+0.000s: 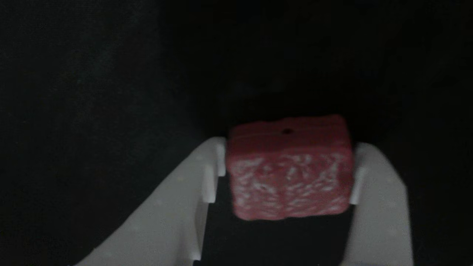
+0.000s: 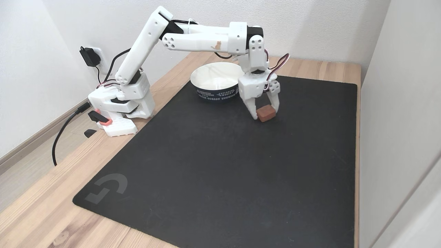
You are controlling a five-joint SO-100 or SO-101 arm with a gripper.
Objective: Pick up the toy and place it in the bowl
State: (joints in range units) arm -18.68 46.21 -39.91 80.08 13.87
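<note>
I see the large black rectangular mat [image 2: 220, 165] under everything. At its far edge stands the glossy white round bowl [image 2: 216, 81]. Beside the bowl, my white two-finger gripper [image 2: 265, 115] is closing on the small dark-red rubbery toy block [image 1: 290, 168] between both fingers.

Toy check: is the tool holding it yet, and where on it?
The toy sits between the tool's fingers, one closing on each opposite side face, bumpy face toward the camera. Whether it is lifted off the black mat cannot be told.
</note>
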